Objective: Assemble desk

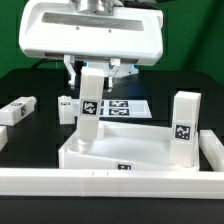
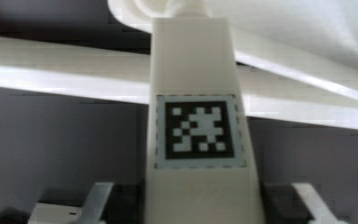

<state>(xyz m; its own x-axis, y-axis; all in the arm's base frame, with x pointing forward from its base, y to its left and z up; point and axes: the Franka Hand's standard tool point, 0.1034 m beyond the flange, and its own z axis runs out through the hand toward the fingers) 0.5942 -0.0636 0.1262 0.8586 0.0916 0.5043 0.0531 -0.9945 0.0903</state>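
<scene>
light: I see bright, even white | glare: leg [image 2: 202,60] top washed out on wrist view | shadows: faint on black table [image 1: 40,78] | focus: wrist view soft, tag [image 2: 197,128] edges smeared; exterior sharper, grainy

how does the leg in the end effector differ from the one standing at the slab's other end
The held leg is gripped at its top by the end effector; the free leg stands untouched. The held leg is at the slab's end on the exterior view's left; the free leg stands at the right end. The held leg seems to lean slightly; the free leg looks upright. Both are white, square-section, tagged.
</scene>
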